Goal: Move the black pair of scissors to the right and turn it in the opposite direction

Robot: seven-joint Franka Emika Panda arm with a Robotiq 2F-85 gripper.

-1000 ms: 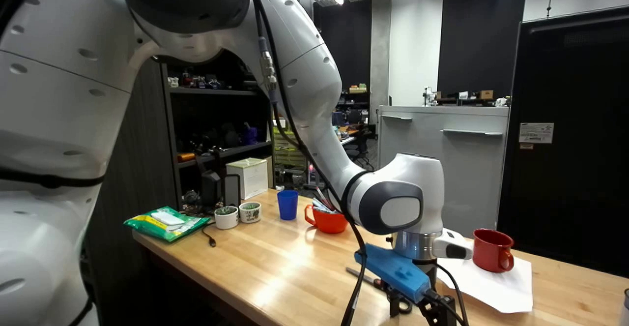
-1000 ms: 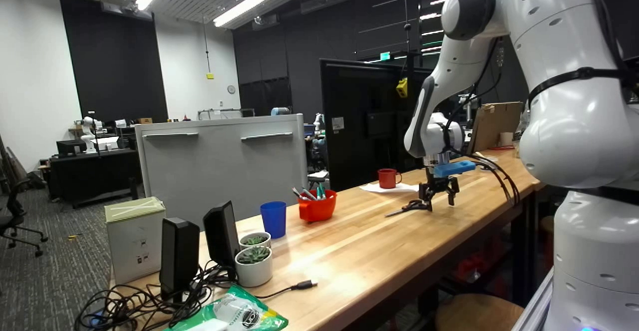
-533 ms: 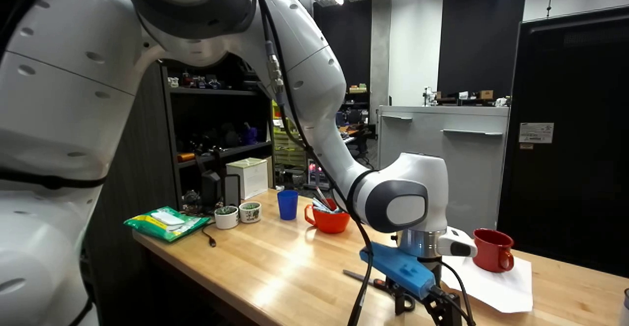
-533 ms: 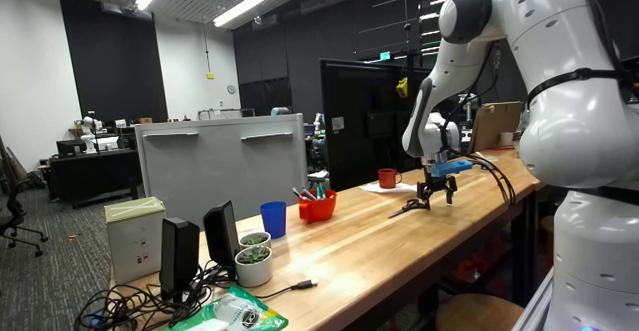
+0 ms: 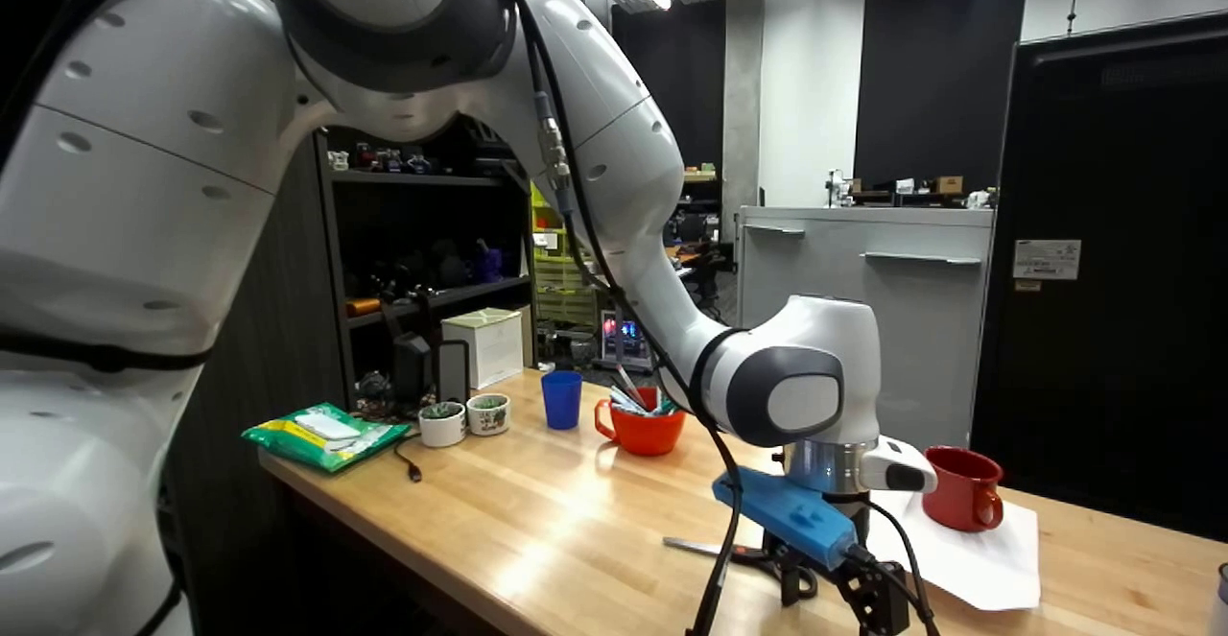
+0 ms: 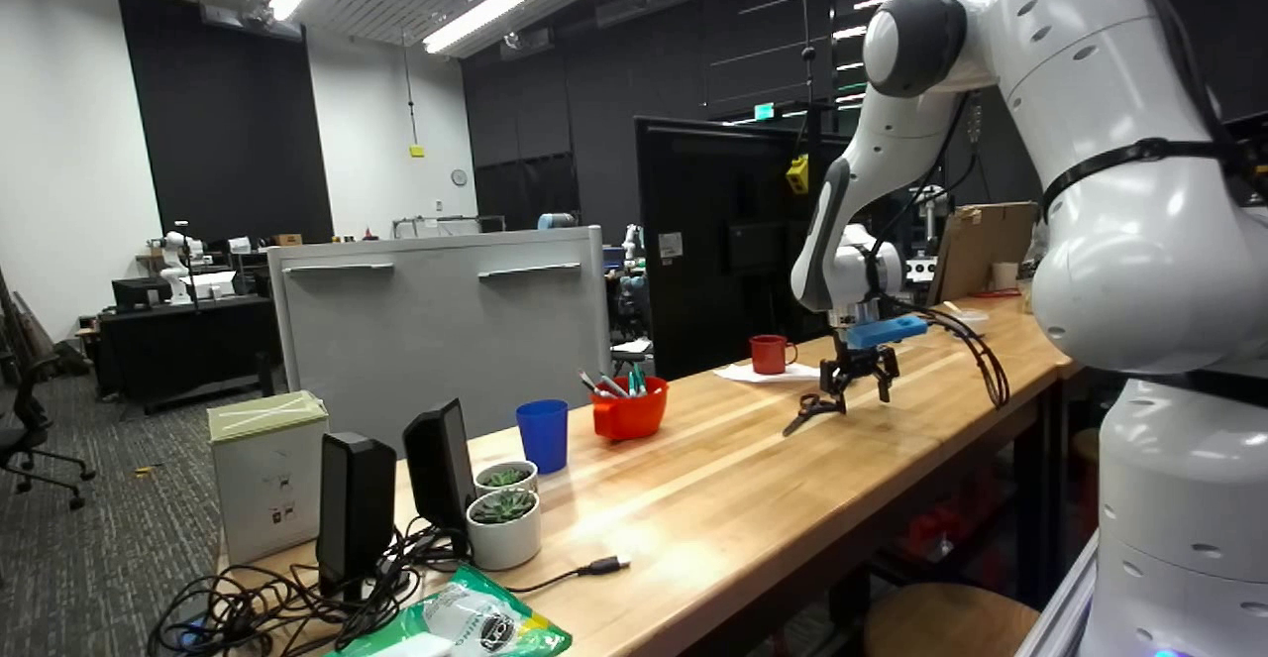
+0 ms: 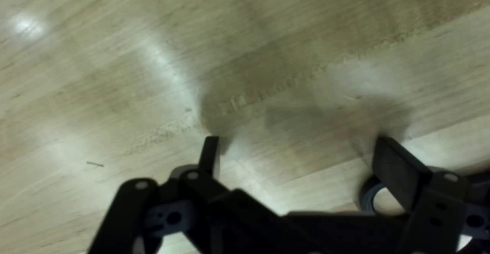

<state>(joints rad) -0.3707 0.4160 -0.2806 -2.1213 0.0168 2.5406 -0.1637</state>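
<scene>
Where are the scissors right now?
In an exterior view, the scissors lie on the wooden table, near the bottom, right of centre, partly hidden by the open gripper, left of the red mug on white paper.

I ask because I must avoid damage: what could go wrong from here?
The jaws are open, one beside or inside a handle loop of the scissors (I cannot tell which); the scissors might slip free or catch when pushed. The black cable hanging beside the jaws might snag. A wide swing could perhaps bump the red mug on the white paper.
</scene>
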